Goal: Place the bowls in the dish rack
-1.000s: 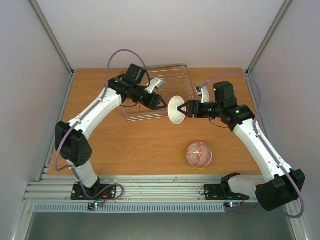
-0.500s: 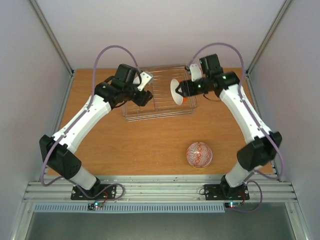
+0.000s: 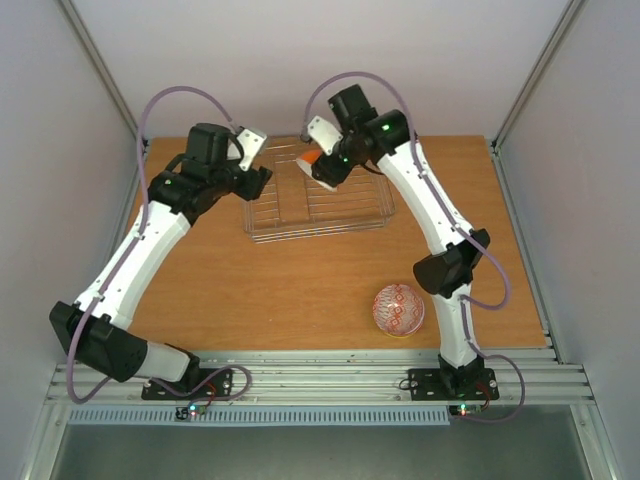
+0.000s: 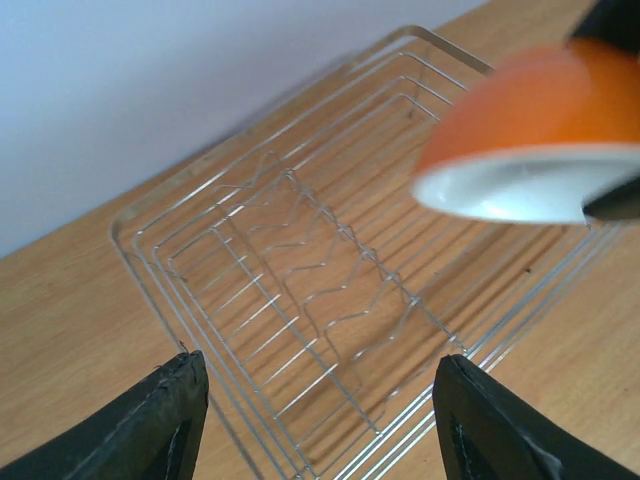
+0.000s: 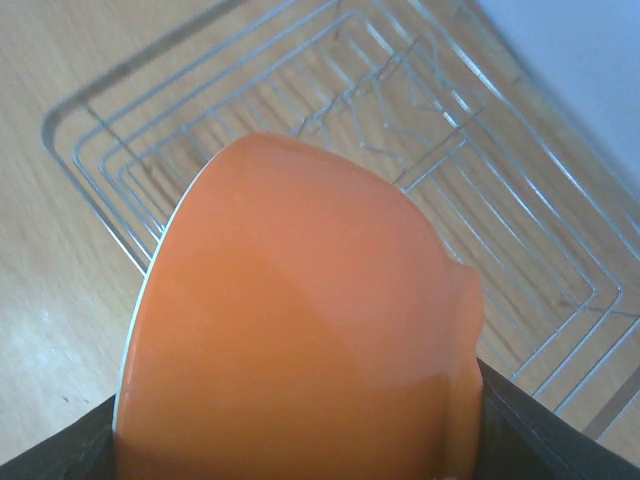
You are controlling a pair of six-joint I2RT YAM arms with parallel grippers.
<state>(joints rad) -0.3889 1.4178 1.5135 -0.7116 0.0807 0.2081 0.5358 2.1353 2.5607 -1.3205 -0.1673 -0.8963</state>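
**No Legible Writing in Any View**

No word, number, brand mark or label can be read in any of the three views. The red marking on the patterned bowl [image 3: 398, 308], which stands on the table [image 3: 290, 290], is fine ornament and not lettering. The orange bowl [image 5: 300, 330] shows plain glaze with nothing printed on it.
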